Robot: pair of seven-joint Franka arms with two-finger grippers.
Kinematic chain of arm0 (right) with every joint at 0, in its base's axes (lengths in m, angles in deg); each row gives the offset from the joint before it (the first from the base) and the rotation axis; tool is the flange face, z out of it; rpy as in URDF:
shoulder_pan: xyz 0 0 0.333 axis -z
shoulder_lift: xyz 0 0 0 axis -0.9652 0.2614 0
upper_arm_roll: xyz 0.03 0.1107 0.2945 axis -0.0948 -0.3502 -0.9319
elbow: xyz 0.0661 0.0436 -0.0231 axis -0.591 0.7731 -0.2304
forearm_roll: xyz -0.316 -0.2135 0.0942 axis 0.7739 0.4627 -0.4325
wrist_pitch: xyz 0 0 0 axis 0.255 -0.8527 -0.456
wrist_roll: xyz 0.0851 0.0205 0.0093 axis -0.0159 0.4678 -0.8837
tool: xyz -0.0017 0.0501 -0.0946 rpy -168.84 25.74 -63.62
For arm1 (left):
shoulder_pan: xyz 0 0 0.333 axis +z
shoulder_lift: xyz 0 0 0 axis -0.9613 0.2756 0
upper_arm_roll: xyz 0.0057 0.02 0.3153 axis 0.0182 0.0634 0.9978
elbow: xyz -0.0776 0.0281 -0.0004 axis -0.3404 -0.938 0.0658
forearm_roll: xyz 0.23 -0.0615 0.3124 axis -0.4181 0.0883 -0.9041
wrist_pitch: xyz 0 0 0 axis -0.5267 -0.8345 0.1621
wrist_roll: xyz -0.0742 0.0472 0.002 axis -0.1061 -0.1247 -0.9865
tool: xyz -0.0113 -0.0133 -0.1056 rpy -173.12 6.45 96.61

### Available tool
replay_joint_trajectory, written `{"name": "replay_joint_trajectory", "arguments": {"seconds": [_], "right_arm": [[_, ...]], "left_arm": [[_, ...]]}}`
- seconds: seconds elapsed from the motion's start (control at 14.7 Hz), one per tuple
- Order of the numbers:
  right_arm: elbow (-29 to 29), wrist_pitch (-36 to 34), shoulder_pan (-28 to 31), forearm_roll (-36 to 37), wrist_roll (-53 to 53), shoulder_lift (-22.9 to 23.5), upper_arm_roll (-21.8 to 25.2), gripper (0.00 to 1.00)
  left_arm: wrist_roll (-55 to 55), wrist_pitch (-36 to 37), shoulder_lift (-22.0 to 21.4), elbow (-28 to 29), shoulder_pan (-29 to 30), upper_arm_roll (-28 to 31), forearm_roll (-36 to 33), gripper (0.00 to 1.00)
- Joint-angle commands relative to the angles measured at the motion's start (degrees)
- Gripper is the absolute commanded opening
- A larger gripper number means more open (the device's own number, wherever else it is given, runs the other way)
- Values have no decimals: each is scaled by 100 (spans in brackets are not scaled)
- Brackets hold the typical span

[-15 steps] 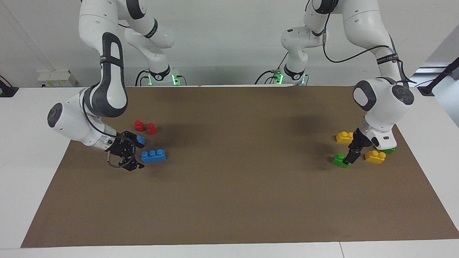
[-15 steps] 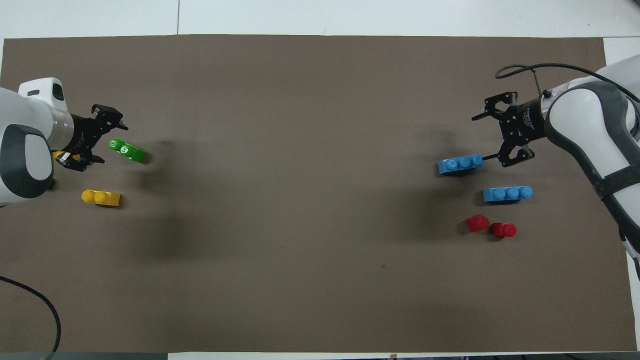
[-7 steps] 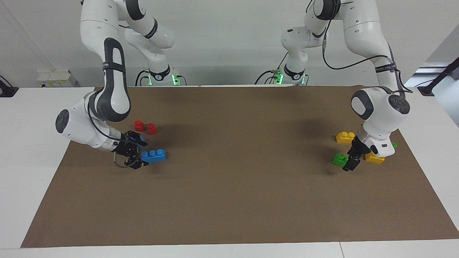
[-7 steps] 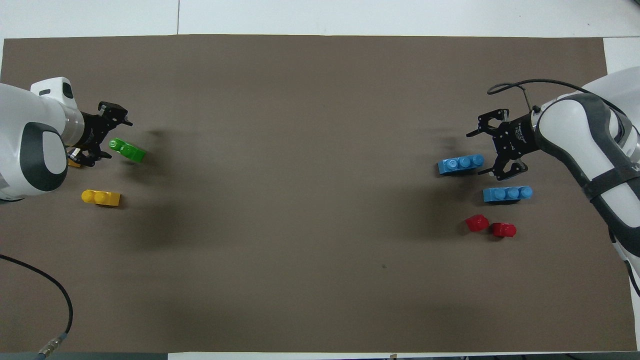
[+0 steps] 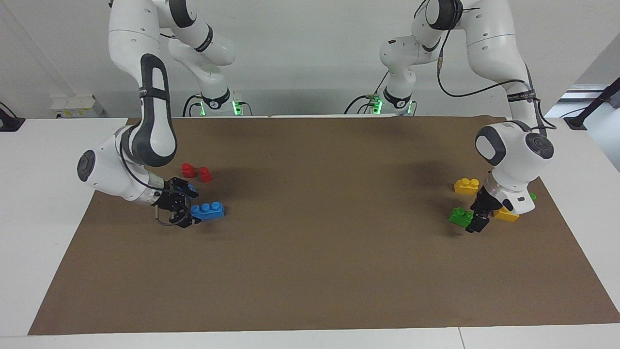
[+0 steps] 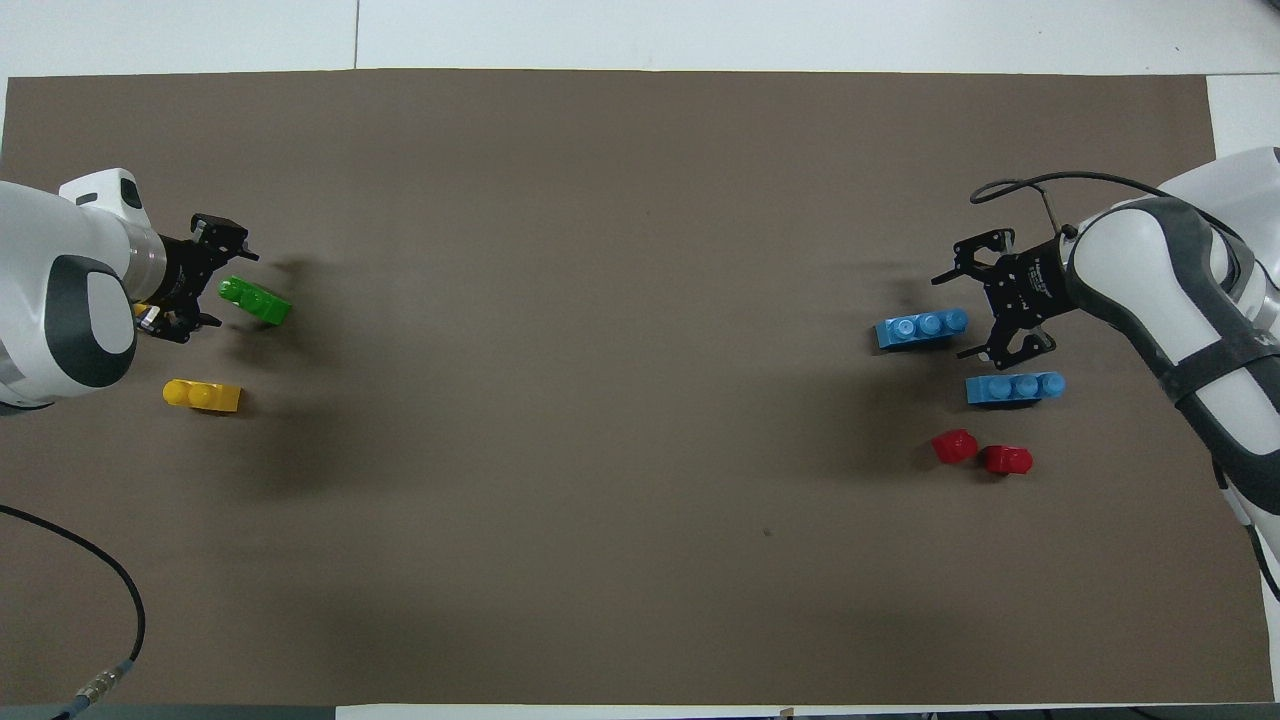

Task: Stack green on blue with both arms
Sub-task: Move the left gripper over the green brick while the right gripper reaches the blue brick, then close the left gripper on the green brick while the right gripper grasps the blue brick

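A green two-stud brick [image 5: 460, 216] [image 6: 256, 301] lies on the brown mat [image 5: 310, 271] at the left arm's end. My left gripper [image 5: 476, 216] [image 6: 214, 284] is low at the brick's end, open, with that end between the fingers. A light blue three-stud brick [image 5: 208, 211] [image 6: 920, 328] lies at the right arm's end. My right gripper [image 5: 189, 208] [image 6: 957, 314] is open and low, its fingers on either side of the brick's end. A second blue brick [image 6: 1015, 387] lies nearer to the robots. A second green brick [image 5: 532, 196] is mostly hidden by the left arm.
Two yellow bricks [image 5: 466, 185] [image 5: 505, 214] lie by the green one; one also shows in the overhead view [image 6: 202, 395]. Two small red bricks [image 5: 188, 169] [image 5: 206, 174] lie nearer to the robots than the blue bricks. A black cable [image 6: 110, 600] lies at the mat's corner.
Both grippers have closed in on their bricks: the right one has moved up to the blue brick's end, the left one has shifted to the green brick's end. The bricks have not moved.
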Motion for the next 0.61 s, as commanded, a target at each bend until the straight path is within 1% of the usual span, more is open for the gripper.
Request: {"name": "replay_joint_trajectory", "arguments": {"seconds": [0.0, 0.34, 0.41, 0.48, 0.54], "right_arm": [[37, 254, 115, -117, -269, 133, -46, 99], [177, 456, 97, -153, -269, 151, -46, 94], [221, 482, 106, -179, -260, 143, -46, 90], [230, 491, 97, -205, -234, 142, -46, 75], [230, 500, 97, -240, -216, 134, -46, 65]], "left_arm": [[-107, -190, 6, 95, -41, 5, 4, 100], [-213, -234, 41, 121, -94, 5, -4, 100], [-213, -234, 41, 121, -94, 5, -4, 100], [-213, -234, 41, 121, -94, 5, -13, 100], [-213, -234, 41, 121, -94, 5, -13, 100]]}}
